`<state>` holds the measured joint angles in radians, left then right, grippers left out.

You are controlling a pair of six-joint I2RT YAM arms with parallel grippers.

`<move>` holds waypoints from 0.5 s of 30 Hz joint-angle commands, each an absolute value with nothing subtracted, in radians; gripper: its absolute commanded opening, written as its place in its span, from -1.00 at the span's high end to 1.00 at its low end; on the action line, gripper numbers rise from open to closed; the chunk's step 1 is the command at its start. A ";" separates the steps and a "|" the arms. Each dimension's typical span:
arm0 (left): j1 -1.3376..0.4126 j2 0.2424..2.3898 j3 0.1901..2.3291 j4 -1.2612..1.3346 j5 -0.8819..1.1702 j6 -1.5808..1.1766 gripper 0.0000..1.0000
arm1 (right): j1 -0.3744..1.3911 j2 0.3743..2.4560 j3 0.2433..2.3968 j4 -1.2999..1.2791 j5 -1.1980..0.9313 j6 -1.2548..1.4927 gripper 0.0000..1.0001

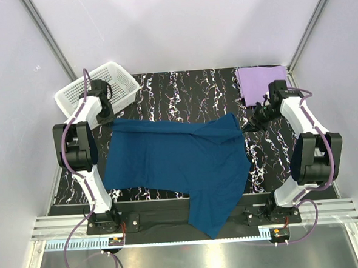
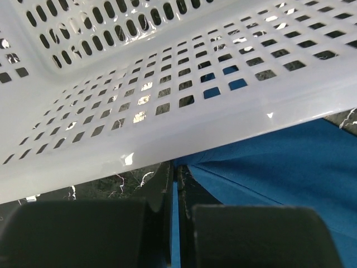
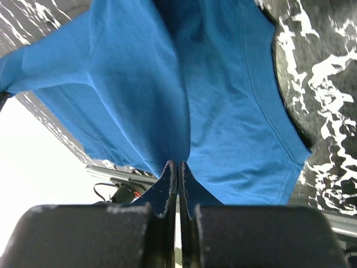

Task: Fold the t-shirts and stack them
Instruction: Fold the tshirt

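Pinching the blue shirt (image 1: 174,161) at both far corners: left tool (image 2: 175,181) is gripping the cloth with jaws fully closed, just beside the basket (image 2: 167,111); right tool (image 3: 177,167) is clamping the opposite corner, jaws closed too. Shirt is lying spread across the surface (image 1: 176,91), its near end hanging over the front edge. Purple shirt (image 1: 261,82) is sitting flat at the far right corner.

Matt blue cloth shirt (image 1: 174,158), glossy perforated white plastic basket (image 1: 122,77), smooth black marbled tabletop (image 1: 182,94).
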<state>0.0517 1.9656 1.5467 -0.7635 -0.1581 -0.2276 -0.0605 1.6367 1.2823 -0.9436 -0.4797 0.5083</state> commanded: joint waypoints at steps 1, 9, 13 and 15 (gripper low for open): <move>0.057 1.982 1.548 -0.769 -0.183 -0.224 1.00 | -0.054 1.569 1.253 -0.968 -0.456 0.492 1.00; 0.058 1.892 1.430 -0.739 -0.163 -0.282 1.00 | -0.054 1.569 1.204 -0.976 -0.414 0.469 1.00; 0.064 1.914 1.417 -0.719 -0.132 -0.302 1.00 | -0.054 1.611 1.174 -0.962 -0.419 0.451 1.00; 0.064 1.925 1.425 -0.736 -0.127 -0.305 1.00 | -0.054 1.612 1.186 -0.976 -0.419 0.434 1.00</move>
